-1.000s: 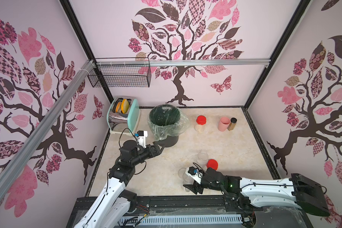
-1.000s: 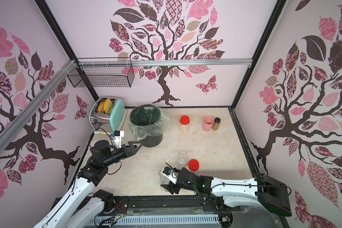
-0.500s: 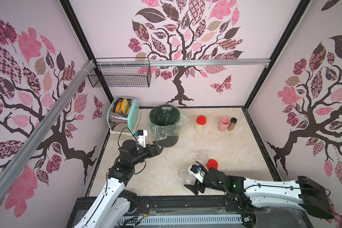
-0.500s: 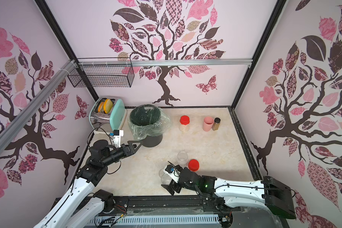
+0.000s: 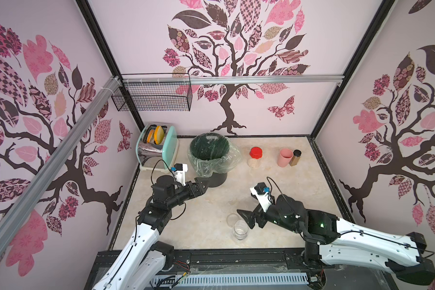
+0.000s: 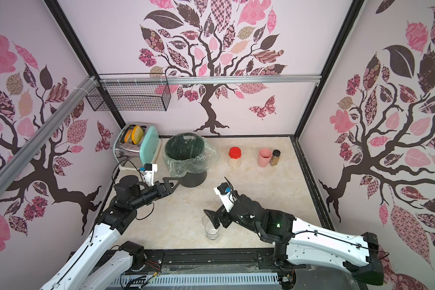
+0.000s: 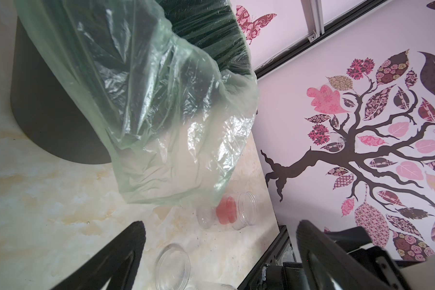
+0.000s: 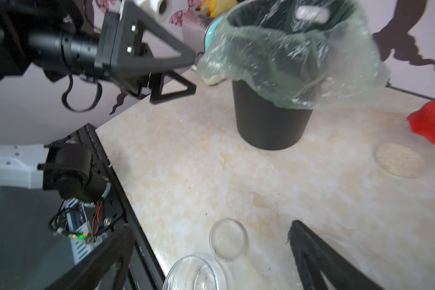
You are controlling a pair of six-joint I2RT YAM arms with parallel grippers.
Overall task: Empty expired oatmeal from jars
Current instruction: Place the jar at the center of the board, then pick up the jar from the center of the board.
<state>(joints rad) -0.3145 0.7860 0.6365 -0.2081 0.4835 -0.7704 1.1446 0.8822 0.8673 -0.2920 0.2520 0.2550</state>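
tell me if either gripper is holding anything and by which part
Nothing is held. The left gripper is open by the bin; the right gripper is open beside the lidless clear jar, not clamping it.

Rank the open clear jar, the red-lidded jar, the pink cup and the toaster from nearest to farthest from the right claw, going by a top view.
1. Open clear jar: up front, just beside the right claw.
2. Red-lidded jar: at the back, near the middle.
3. Pink cup: at the back, farther right.
4. Toaster: back left corner.
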